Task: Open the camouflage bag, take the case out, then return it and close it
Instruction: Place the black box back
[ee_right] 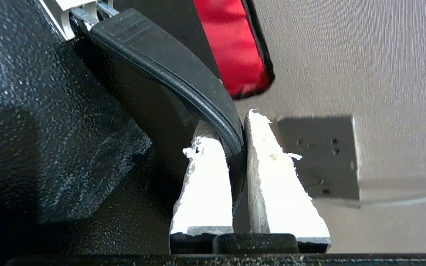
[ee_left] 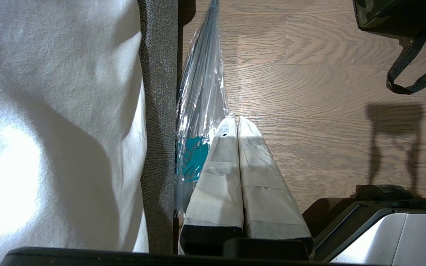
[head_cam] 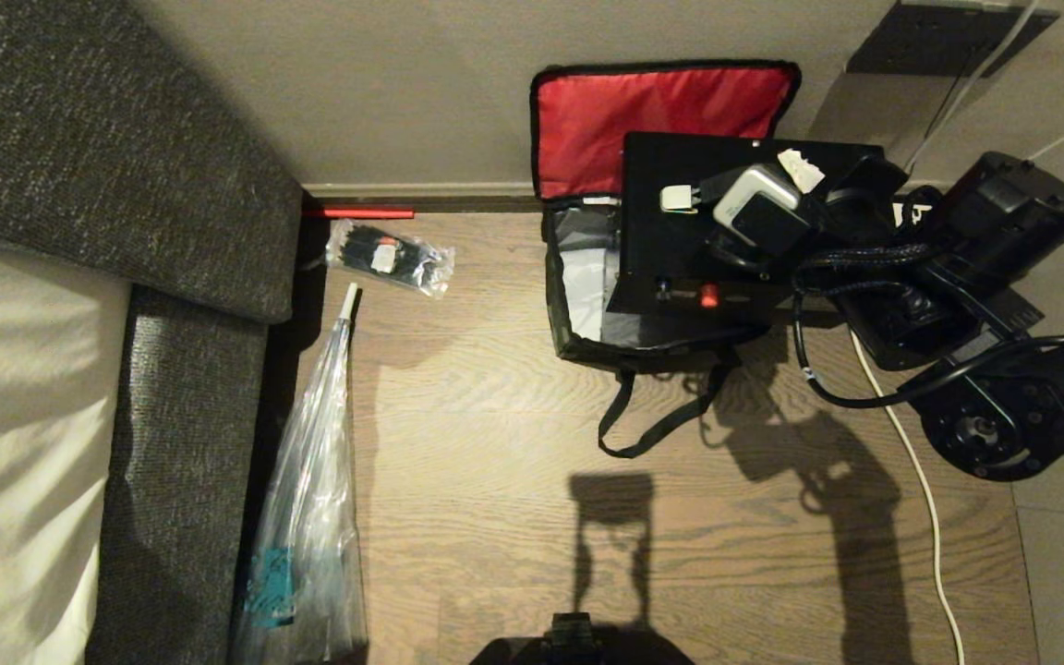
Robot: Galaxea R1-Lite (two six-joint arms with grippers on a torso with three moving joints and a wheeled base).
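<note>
so the camouflage bag (head_cam: 587, 314) was unzipped with its red lid flipped up, and the right gripper (ee_right: 237, 147) was clamped on the case's (head_cam: 680, 231) handle, holding it above the bag; returning and zipping still left

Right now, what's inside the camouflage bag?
The camouflage bag is open. Silver-grey lining shows inside on the left. The case, held by the right gripper, covers the rest, so nothing else can be confirmed.
</note>
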